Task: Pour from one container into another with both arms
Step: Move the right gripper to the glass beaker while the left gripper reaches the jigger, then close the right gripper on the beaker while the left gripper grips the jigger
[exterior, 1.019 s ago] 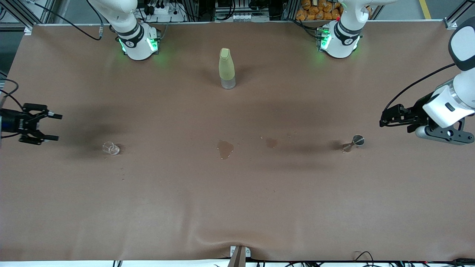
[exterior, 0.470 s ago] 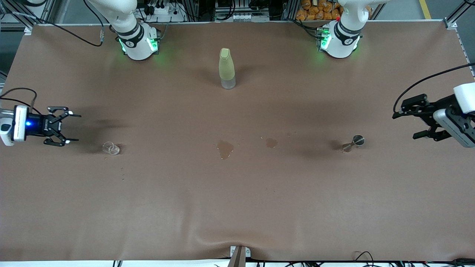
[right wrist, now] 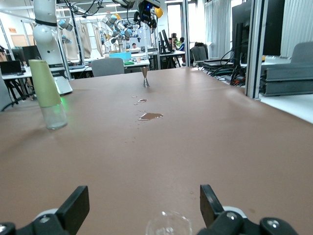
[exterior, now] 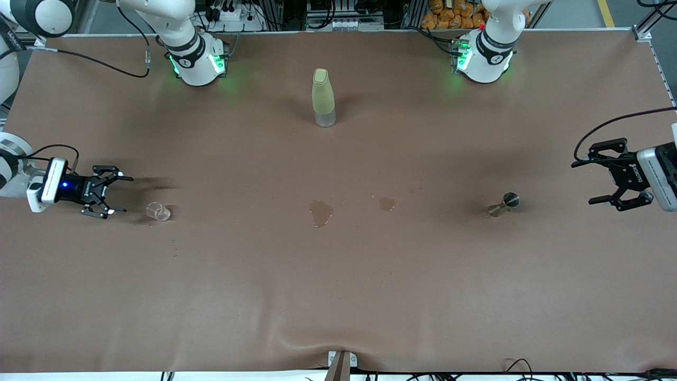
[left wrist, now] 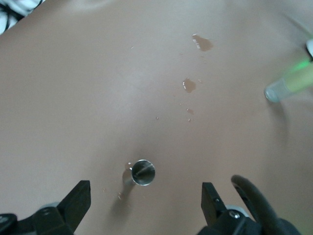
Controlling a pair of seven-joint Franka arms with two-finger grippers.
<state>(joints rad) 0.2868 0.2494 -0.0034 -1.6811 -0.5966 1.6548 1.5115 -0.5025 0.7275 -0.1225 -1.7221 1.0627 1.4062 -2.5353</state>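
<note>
Right pincer [exterior: 117, 196] low over the bench [exterior: 338, 296] at the right arm's end, fingers spread wide, nothing between them, pointing at the glass cup [exterior: 158, 211]. Glass cup just beside the fingertips, apart from them, upright on the bench: tiny, clear, stubby. Right wrist view adds only the cup's round rim [right wrist: 168, 224] between the two black fingers [right wrist: 73, 208], plus a low look along the bench to the bottle [right wrist: 46, 93] and the distant metal cup [right wrist: 145, 77].

Mid-bench: two wet brown spill patches [exterior: 321, 212], irregular, glossy on the matte brown cover. Bottle [exterior: 323, 98] farther from the front camera than the patches, upright, tall, pale yellow-green with a clear base.

Metal cup [exterior: 504, 204] toward the left arm's end, standing on the bench, silvery, hourglass-shaped with a narrow waist. Left wrist view looks down into its round open rim [left wrist: 142, 172], seen from the front too, with small droplets beside it.

Left pincer [exterior: 592, 181] over the bench edge at the left arm's end, well apart from the metal cup, fingers spread, gripping nothing.
</note>
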